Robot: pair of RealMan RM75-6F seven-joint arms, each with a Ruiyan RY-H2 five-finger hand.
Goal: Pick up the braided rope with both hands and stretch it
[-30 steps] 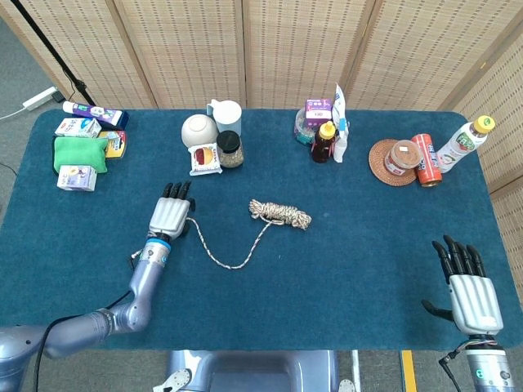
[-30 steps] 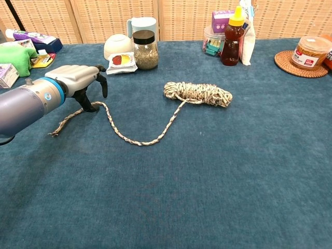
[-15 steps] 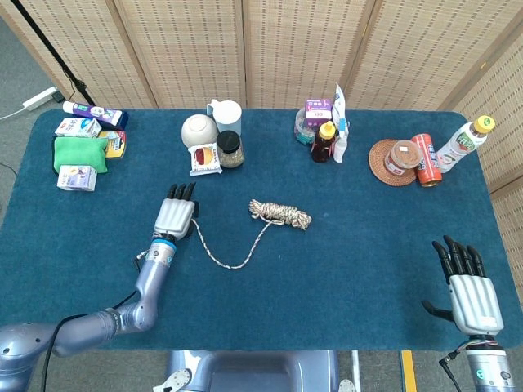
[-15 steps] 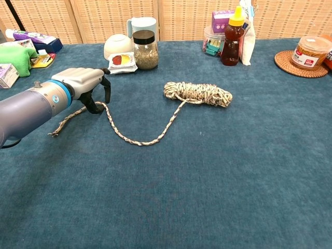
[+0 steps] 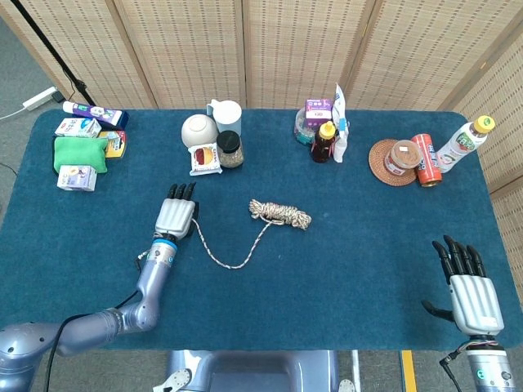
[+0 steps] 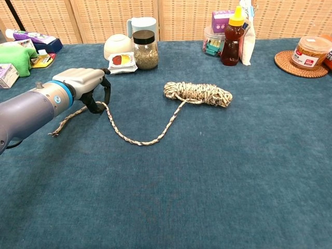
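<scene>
- There, at the far left of the blue table [image 5: 343, 269], sat a green pouch [image 5: 79, 153] among small boxes.
- The left hand [image 5: 176, 217] lay palm down over the loose tail of the braided rope [image 6: 155, 120], its fingers [image 6: 101, 87] curled down around the strand; the chest view showed the rope passing under them, though whether it was truly gripped could not be told.
- The rope's frayed end trailed out on the cloth behind that hand, near its wrist.
- From the hand the strand ran in a shallow curve on the table to a coiled bundle near the middle, all of it lying flat.
- Behind the rope stood a white bowl [image 5: 198, 129], a snack packet [image 5: 205, 158] and a dark-lidded jar [image 6: 146, 49].
- Further right stood a honey bear bottle [image 6: 233, 37] with a yellow cap.
- A woven coaster [image 5: 385, 163] carried a tub [image 5: 404, 155], with a red can [image 5: 426, 161] just beside it.
- The right hand [image 5: 467, 284] hovered above the near right edge, well apart from the rope, fingers straight and spread, holding nothing.
</scene>
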